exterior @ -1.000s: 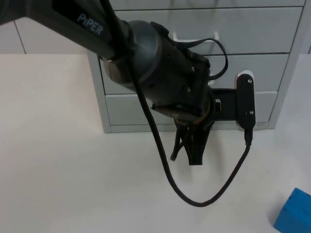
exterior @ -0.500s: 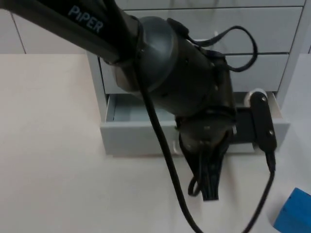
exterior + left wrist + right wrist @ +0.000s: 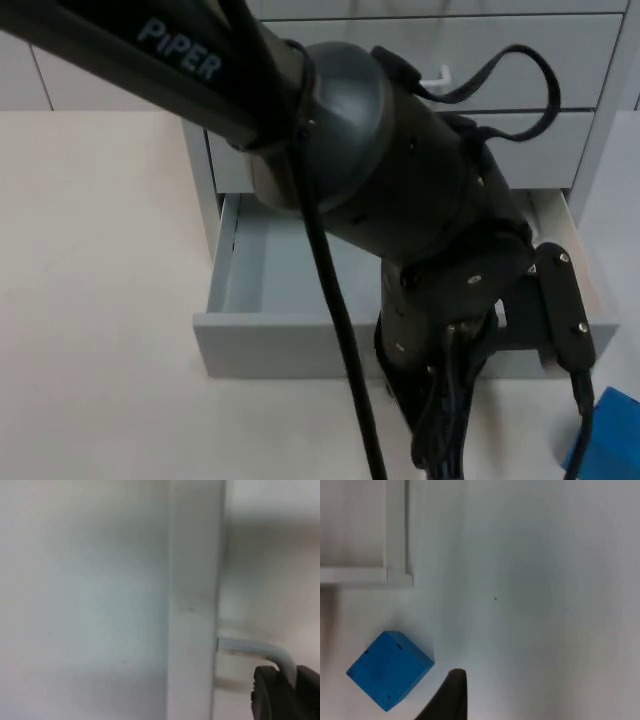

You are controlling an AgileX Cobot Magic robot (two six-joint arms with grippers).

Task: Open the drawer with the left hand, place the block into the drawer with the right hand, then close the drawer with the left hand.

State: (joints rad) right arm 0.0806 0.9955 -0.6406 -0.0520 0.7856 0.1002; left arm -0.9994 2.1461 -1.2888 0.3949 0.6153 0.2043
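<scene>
Now drawer (image 3: 300, 300) pulled further out than half second ago, interior exposed. Left claw (image 3: 440, 440) clamped on handle (image 3: 260, 650). Right claw (image 3: 451, 695) waits near block (image 3: 389, 669); finger state: open. Block placement possible next.

The drawer (image 3: 300, 340) is pale grey, front and inside alike, the same plain grey as the cabinet (image 3: 520, 60) behind it at 12 o'clock. Its handle (image 3: 260, 652) is a lighter, whitish grey. The surface (image 3: 100, 300) is off-white and unpatterned. The block (image 3: 389, 670) is solid bright blue; a corner of it shows at about 4 o'clock in the top view. The left arm (image 3: 330, 150) is dark grey to black with white "PiPER" lettering, and the left hand (image 3: 440, 440) below it is black. The right hand's fingertip (image 3: 451, 700) is black too.
</scene>
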